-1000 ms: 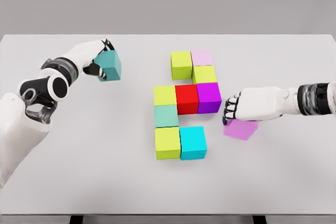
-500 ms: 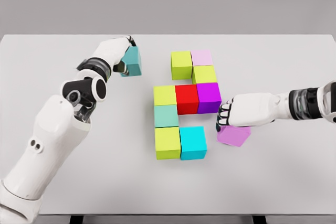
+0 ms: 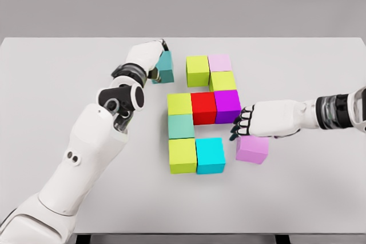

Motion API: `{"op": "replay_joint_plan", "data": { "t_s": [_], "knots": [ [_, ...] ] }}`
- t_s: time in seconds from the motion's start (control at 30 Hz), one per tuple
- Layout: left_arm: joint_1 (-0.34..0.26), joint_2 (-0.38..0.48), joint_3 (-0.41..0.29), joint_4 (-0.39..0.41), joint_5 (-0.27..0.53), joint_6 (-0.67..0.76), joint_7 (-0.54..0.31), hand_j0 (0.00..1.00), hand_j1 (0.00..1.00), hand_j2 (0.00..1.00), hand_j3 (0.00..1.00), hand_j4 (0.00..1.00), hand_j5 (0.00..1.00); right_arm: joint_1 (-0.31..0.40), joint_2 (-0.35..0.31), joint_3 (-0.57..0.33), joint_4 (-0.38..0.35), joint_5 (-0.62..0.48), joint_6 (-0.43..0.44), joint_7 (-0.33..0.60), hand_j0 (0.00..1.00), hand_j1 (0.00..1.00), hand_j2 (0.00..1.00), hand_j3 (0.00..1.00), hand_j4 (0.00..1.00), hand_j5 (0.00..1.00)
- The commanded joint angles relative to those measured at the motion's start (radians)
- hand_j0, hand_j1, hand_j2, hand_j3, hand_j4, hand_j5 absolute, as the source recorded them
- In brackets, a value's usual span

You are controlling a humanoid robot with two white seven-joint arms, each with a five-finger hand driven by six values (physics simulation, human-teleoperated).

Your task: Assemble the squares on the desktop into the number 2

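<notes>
Several cubes form a cluster mid-table: a yellow-green cube (image 3: 197,70) and a pale pink cube (image 3: 220,63) at the top, another yellow-green cube (image 3: 223,80) below them, then a row of yellow-green (image 3: 179,104), red (image 3: 203,107) and purple (image 3: 227,106). Under that row's left end come a mint cube (image 3: 181,126), a yellow-green cube (image 3: 182,155) and a cyan cube (image 3: 210,155). My left hand (image 3: 151,58) is shut on a teal cube (image 3: 166,67), just left of the top yellow-green cube. My right hand (image 3: 241,124) curls over a violet cube (image 3: 252,149) lying flat, right of the cyan cube.
The white table (image 3: 309,198) has its front edge near the bottom of the view. My left arm (image 3: 91,141) crosses the table's left half. The right forearm (image 3: 320,112) comes in from the right edge.
My left hand carried the teal cube right, up to the cluster's top left. My right hand moved the violet cube left toward the cyan cube, and it went from tilted to flat.
</notes>
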Motion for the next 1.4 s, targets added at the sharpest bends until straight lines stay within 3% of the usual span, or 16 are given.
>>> {"op": "replay_joint_plan", "data": {
  "t_s": [0.0,0.13,0.23,0.3,0.6,0.77,0.87,1.07,1.2,1.37],
  "knots": [
    [0.0,-0.013,-0.001,0.005,-0.013,-0.003,0.002,0.4,0.4,0.4,0.4,0.4,0.4,-0.002,-0.006,-0.003,0.0,-0.04,0.002,0.0,1.0,1.0,1.0,1.0,1.0,1.0],
    [0.002,-0.031,0.001,0.025,-0.034,-0.003,0.002,0.41,0.41,0.41,0.41,0.41,0.41,-0.014,-0.089,-0.094,0.002,-0.143,0.002,0.0,1.0,1.0,1.0,1.0,1.0,1.0],
    [0.0,-0.043,0.005,0.048,-0.043,-0.003,0.002,0.41,0.41,0.41,0.41,0.41,0.41,0.0,-0.225,-0.181,0.005,-0.154,0.002,0.0,1.0,1.0,1.0,1.0,1.0,1.0],
    [0.0,-0.049,0.007,0.053,-0.043,-0.003,0.002,0.41,0.41,0.41,0.41,0.41,0.41,0.005,-0.256,-0.183,0.023,-0.142,0.002,0.0,1.0,1.0,1.0,1.0,1.0,1.0],
    [-0.02,-0.049,0.01,0.093,-0.042,-0.003,0.002,0.41,0.41,0.41,0.41,0.41,0.41,0.017,-0.258,0.018,0.022,-0.125,0.002,0.0,1.0,1.0,1.0,1.0,1.0,1.0],
    [-0.037,-0.049,0.01,0.12,-0.039,-0.003,0.002,0.41,0.41,0.41,0.41,0.41,0.41,0.015,-0.253,0.017,0.028,-0.125,0.002,0.0,1.0,1.0,1.0,1.0,1.0,1.0],
    [-0.043,-0.049,0.01,0.133,-0.039,-0.003,0.002,0.41,0.41,0.41,0.41,0.41,0.41,0.003,-0.218,0.012,0.126,-0.123,0.002,0.0,1.0,1.0,1.0,1.0,1.0,1.0],
    [-0.044,-0.049,0.008,0.136,-0.04,-0.003,0.002,0.41,0.41,0.41,0.41,0.41,0.41,0.002,-0.21,0.034,0.132,-0.096,0.002,0.0,1.0,1.0,1.0,1.0,1.0,1.0],
    [-0.046,-0.049,0.008,0.156,-0.039,-0.003,0.002,0.42,0.42,0.42,0.42,0.42,0.42,-0.003,-0.156,0.038,0.189,-0.066,0.002,0.0,1.0,1.0,1.0,1.0,1.0,1.0],
    [-0.045,-0.049,0.004,0.157,-0.042,-0.003,0.002,0.42,0.42,0.42,0.42,0.42,0.42,-0.011,-0.123,0.051,0.189,-0.045,0.002,0.0,1.0,1.0,1.0,1.0,1.0,1.0]
  ]
}}
